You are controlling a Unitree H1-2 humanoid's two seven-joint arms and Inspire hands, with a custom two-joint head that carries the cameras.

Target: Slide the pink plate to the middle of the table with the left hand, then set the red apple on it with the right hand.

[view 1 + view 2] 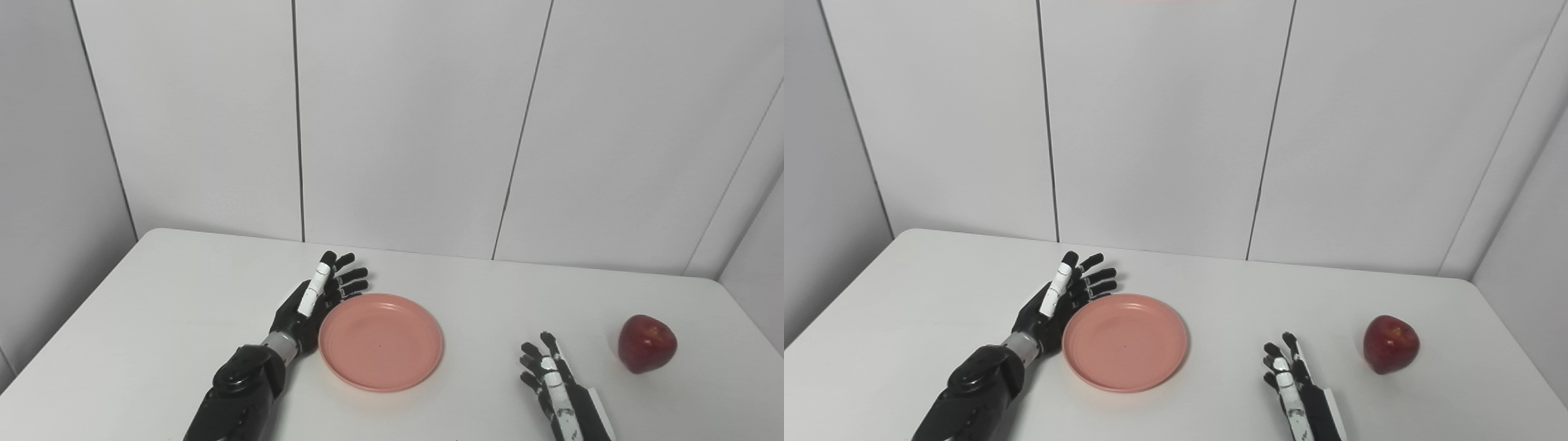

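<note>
Lab test booth; bare white table (153, 318); plain panelled walls (404, 122)

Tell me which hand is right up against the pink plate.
The left hand, open against the pink plate's left rim. The right hand waits apart, between plate and red apple.

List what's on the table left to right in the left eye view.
left hand → pink plate → right hand → red apple
</note>
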